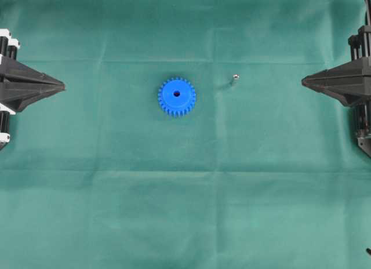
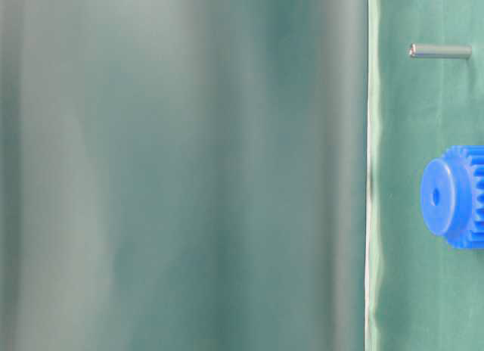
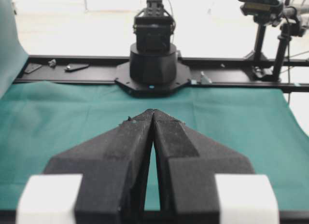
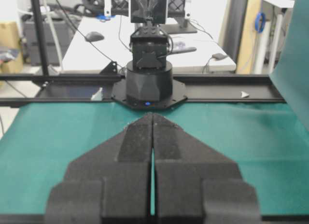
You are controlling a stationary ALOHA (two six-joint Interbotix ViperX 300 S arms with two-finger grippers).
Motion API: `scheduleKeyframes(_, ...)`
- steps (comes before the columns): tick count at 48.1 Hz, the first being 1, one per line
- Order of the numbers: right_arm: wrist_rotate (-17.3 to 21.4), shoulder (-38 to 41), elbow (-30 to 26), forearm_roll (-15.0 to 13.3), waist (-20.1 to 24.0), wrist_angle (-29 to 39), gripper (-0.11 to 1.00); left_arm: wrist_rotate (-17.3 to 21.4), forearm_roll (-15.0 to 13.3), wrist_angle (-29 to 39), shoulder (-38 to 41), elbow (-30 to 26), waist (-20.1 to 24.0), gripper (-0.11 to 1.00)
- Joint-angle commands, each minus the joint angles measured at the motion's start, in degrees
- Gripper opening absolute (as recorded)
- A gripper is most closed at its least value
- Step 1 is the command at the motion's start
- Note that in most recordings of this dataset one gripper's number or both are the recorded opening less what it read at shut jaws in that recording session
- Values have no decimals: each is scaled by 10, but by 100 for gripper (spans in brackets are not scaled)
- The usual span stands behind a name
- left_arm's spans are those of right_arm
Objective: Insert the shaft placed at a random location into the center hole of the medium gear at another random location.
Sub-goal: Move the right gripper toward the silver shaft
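Note:
The medium gear (image 1: 177, 97), bright blue and toothed, lies flat near the middle of the green cloth, its center hole (image 1: 176, 94) dark and empty. It also shows in the table-level view (image 2: 454, 196). The shaft (image 1: 235, 79), a tiny silvery pin, stands on the cloth to the gear's right, apart from it; it also shows in the table-level view (image 2: 440, 51). My left gripper (image 1: 62, 83) is shut and empty at the far left edge. My right gripper (image 1: 303, 80) is shut and empty at the far right edge. Neither wrist view shows gear or shaft.
The green cloth (image 1: 185, 211) covers the whole table, with creases across it. The opposite arm's black base (image 3: 152, 69) stands at the far edge in the left wrist view, and the other arm's base (image 4: 148, 84) in the right wrist view.

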Motion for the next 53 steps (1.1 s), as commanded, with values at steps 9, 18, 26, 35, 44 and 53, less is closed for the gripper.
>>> scheduleKeyframes(9, -1, 26, -10, -2, -26, 2, 1, 4, 9, 8, 5, -28, -3, 0)
scheduleKeyframes(18, -1, 62, -6, -1, -50, -2, 1, 4, 9, 12, 9, -28, -3, 0)
scheduleKeyframes(26, -1, 120, -3, -1, -82, -35, 15, 4, 9, 17, 9, -28, -3, 0)
scheduleKeyframes(35, -4, 212, -4, -2, -98, -68, 69, 4, 9, 22, 9, -27, -3, 0)
scheduleKeyframes(44, -4, 320, -6, 3, -109, -126, 85, 4, 9, 23, 9, -26, -3, 0)
scheduleKeyframes(53, -4, 411, -6, 15, -120, -195, 83, 4, 9, 23, 10, -25, -3, 0)
